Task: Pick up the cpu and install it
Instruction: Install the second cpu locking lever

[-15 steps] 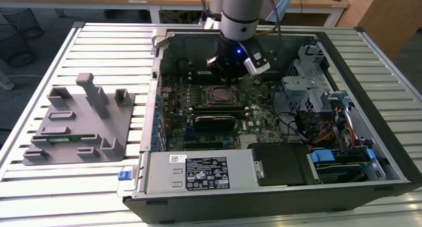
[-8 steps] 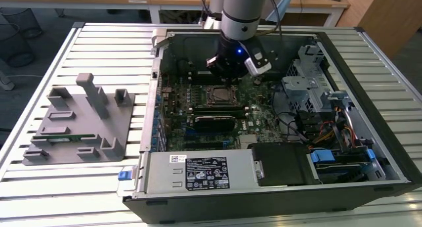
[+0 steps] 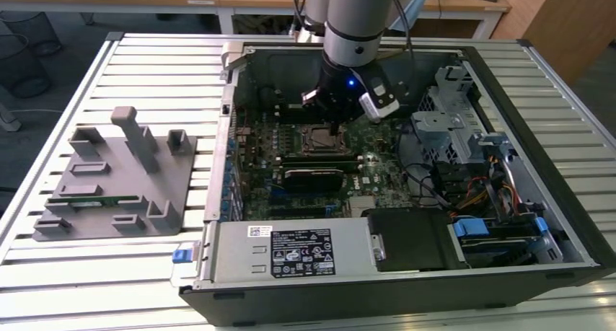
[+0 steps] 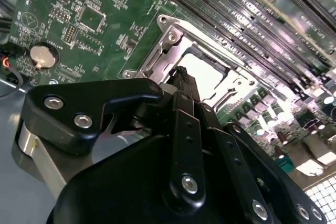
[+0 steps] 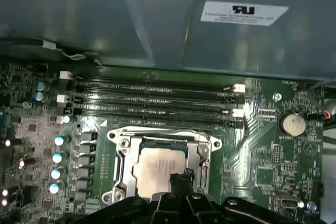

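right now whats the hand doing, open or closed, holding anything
Hand: right over the cpu, which lies in the socket; closed, holding nothing.

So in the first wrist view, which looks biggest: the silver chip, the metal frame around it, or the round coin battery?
Largest to smallest, as they look:
1. metal frame
2. cpu, sitting inside the frame, partly hidden by the gripper
3. coin battery, clearly smallest

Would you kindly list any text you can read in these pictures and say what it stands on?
White sticker on the grey case wall: large "RU" mark, small print not legible.
Black label on the power supply: not legible.
Small white label beside it: not legible.
Motherboard markings: not legible.
Nothing else can be quoted.
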Robot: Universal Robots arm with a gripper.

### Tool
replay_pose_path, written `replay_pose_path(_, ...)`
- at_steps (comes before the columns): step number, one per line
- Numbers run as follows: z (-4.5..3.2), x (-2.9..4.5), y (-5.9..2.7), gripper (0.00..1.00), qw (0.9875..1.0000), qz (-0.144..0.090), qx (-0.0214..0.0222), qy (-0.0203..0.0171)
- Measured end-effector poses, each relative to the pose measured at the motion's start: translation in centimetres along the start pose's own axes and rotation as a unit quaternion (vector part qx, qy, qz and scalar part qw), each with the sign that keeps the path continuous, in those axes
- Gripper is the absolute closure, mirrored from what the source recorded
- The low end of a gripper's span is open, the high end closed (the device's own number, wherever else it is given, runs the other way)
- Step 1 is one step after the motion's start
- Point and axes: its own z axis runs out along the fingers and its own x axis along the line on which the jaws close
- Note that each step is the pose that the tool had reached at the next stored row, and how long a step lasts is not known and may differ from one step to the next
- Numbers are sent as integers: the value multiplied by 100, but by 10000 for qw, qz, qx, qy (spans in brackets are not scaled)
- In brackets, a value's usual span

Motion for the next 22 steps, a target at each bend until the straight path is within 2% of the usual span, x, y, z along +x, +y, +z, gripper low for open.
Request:
replay_pose_path(2,-33,1,1,89,10000,1,0,0)
replay_pose_path(7,-173,2,9,89,10000,0,0,0)
replay_pose_path(13,-182,6,-59,89,10000,2,-1,0)
replay_pose_path(19,-191,14,-198,89,10000,3,-2,1)
replay_pose_path(21,-193,16,-235,89,10000,7,-3,19)
replay_pose_path(22,-194,15,-240,89,10000,10,-4,45)
